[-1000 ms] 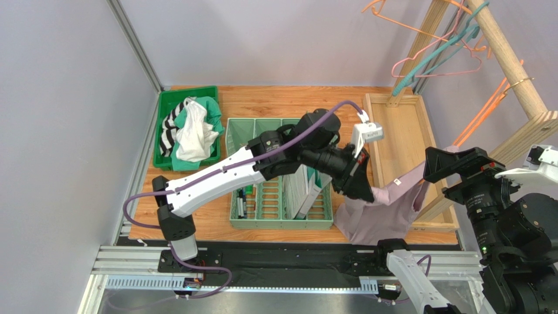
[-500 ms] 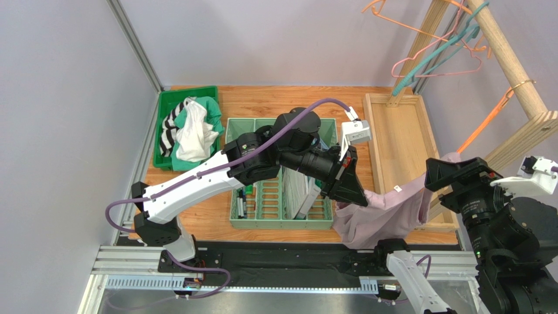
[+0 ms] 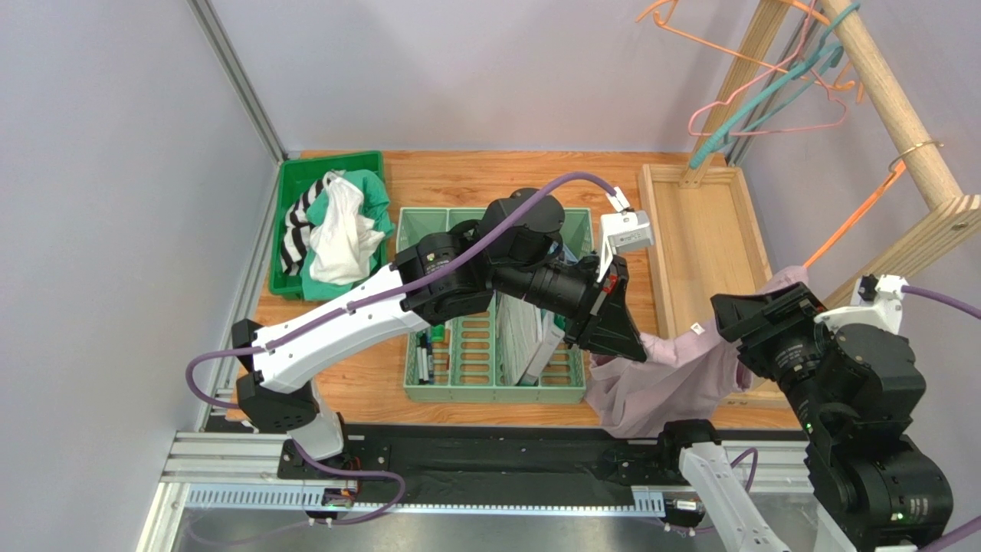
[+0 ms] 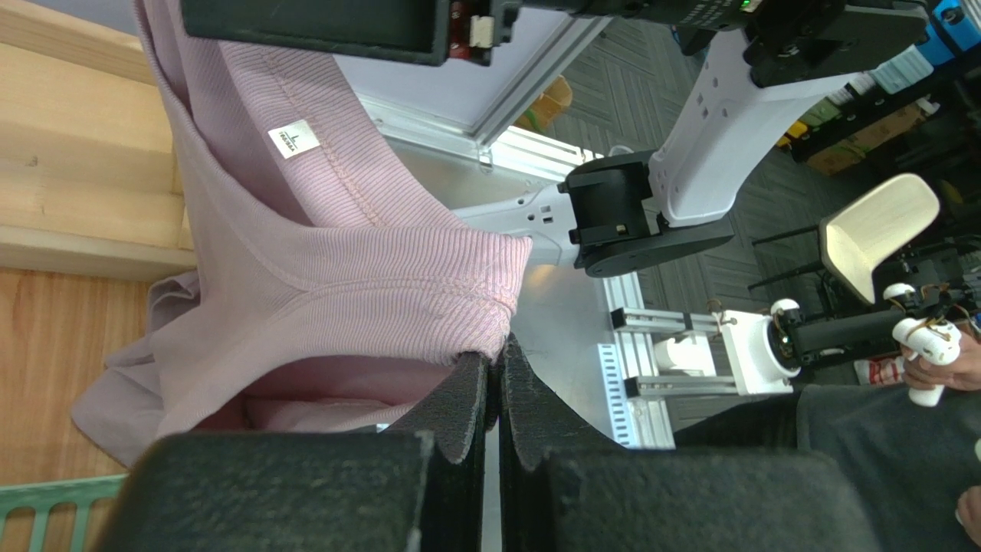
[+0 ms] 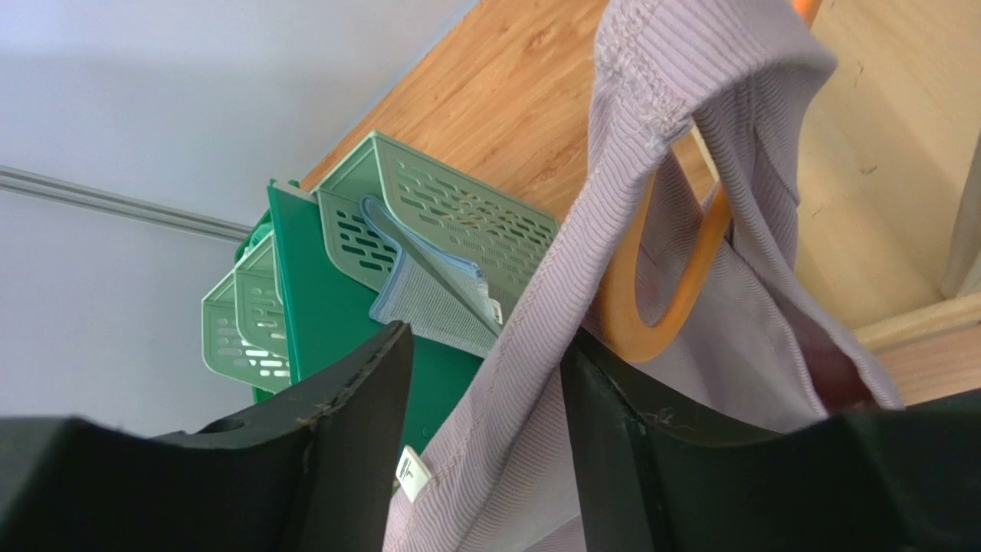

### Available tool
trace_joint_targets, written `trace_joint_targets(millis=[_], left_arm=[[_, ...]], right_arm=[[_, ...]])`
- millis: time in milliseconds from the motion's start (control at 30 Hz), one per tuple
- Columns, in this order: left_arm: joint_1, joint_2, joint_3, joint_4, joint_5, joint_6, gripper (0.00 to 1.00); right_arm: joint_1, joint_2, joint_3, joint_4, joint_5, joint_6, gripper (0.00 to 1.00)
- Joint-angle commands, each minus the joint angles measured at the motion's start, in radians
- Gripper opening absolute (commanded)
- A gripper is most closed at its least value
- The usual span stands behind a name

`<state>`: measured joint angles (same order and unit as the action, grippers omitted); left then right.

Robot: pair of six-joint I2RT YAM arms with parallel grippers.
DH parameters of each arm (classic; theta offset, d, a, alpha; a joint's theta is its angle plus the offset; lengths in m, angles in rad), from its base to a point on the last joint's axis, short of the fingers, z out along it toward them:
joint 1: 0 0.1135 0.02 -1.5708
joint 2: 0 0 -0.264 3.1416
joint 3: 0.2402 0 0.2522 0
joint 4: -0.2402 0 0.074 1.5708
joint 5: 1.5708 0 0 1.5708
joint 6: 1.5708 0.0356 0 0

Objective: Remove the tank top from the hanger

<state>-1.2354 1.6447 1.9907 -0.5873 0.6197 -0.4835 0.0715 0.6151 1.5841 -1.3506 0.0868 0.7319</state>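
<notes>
The tank top (image 3: 668, 374) hangs from the hanger (image 5: 700, 267). One strap is looped over the hanger's end and the body sags below it. The left gripper (image 4: 497, 368) has its jaws shut on a seamed edge of the cloth, well away from the hanger, I think to keep the fabric stretched. The right gripper (image 5: 489, 357) has its jaws half open around the strap just beside the hanger, not pinching it, probably to slide it off.
</notes>
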Motion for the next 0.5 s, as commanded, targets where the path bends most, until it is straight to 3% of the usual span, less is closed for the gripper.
trace_joint_targets(millis=[0,67,100,200,267,300,367,467], left_arm=[[-0.003,-0.006,0.037,0.024,0.017,0.025,0.0],[-0.004,-0.006,0.037,0.02,0.02,0.026,0.0],[-0.003,-0.008,0.037,0.02,0.015,0.028,0.0],[-0.004,-0.003,0.037,0.007,0.002,0.036,0.0],[-0.003,0.001,0.036,-0.006,-0.009,0.04,0.0],[-0.001,0.006,0.037,-0.012,-0.026,0.042,0.0],[0.002,0.01,0.039,-0.032,-0.044,0.04,0.0],[0.023,0.02,0.025,-0.045,-0.078,0.013,0.0]], right_arm=[[0.001,0.002,-0.032,-0.22,-0.022,0.066,0.51],[0.002,0.0,-0.032,-0.222,-0.012,0.061,0.46],[0.001,-0.003,-0.03,-0.222,-0.015,0.058,0.36],[0.001,-0.018,-0.023,-0.268,-0.018,0.049,0.23],[0.001,-0.035,-0.018,-0.311,-0.018,0.043,0.18],[0.001,-0.06,-0.016,-0.315,-0.021,0.034,0.08],[0.002,-0.098,-0.03,-0.315,-0.056,0.028,0.01],[0.004,-0.17,-0.059,-0.315,-0.119,0.043,0.0]])
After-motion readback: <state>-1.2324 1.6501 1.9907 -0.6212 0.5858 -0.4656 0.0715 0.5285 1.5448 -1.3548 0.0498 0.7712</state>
